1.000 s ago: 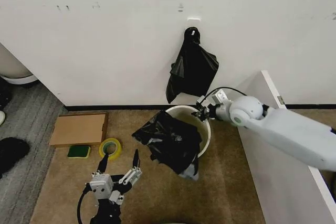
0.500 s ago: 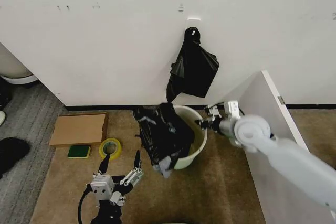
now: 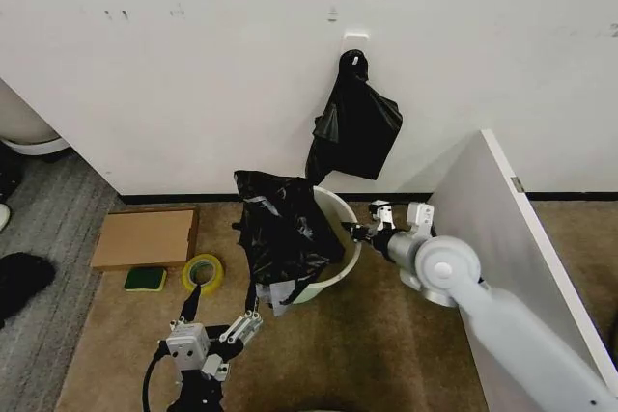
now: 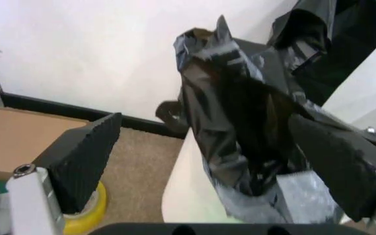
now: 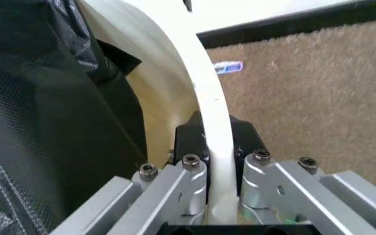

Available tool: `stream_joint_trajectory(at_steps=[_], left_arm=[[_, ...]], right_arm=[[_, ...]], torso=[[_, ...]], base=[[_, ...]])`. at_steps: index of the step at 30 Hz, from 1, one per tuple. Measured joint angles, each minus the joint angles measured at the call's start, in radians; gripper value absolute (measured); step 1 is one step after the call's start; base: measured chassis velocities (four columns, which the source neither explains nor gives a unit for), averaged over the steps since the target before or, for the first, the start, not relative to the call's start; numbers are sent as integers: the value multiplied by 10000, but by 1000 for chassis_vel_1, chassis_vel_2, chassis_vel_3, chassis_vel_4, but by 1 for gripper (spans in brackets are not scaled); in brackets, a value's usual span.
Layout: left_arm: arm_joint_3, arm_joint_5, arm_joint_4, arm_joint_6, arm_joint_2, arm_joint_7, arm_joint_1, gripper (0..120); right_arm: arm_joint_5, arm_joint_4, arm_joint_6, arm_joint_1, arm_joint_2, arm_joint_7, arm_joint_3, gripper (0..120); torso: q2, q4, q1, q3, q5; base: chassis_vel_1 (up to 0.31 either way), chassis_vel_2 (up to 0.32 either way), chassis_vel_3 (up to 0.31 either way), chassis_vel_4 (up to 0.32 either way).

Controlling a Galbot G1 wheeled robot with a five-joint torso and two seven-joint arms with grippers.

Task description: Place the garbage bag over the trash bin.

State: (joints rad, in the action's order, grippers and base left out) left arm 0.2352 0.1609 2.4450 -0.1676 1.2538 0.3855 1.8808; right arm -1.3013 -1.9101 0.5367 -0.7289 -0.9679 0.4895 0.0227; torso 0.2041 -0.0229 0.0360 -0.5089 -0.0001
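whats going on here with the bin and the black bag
The right gripper has its jaws clamped on the rim of the trash bin, which sits tilted on the carpet by the wall. The garbage bag is draped over the bin's left side, not spread around the rim. The left gripper hovers open just in front of the bag, holding nothing.

I see garbage bag (image 3: 283, 238): glossy black | trash bin (image 3: 340, 238): cream-white | tape roll (image 3: 203, 272) at my 10 o'clock: yellow | sponge (image 3: 145, 279): green | carpet (image 3: 386, 335): tan | wall (image 3: 193, 65): white
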Motion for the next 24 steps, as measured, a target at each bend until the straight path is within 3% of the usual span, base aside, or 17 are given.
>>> stream_joint_trajectory(at_steps=[7,24], left_arm=[[48,28,-49,0,-3,4,-37,100],[-4,57,-96,39,-10,14,-111,100]], right_arm=[[1422,-39,-718,-511,163,-589,114,3],[1940,88,-748,-913,-35,-430,407,3]], torso=[[0,-3,0,0,1],[0,0,1,-1,1]], base=[[0,0,0,0],[0,0,0,0]])
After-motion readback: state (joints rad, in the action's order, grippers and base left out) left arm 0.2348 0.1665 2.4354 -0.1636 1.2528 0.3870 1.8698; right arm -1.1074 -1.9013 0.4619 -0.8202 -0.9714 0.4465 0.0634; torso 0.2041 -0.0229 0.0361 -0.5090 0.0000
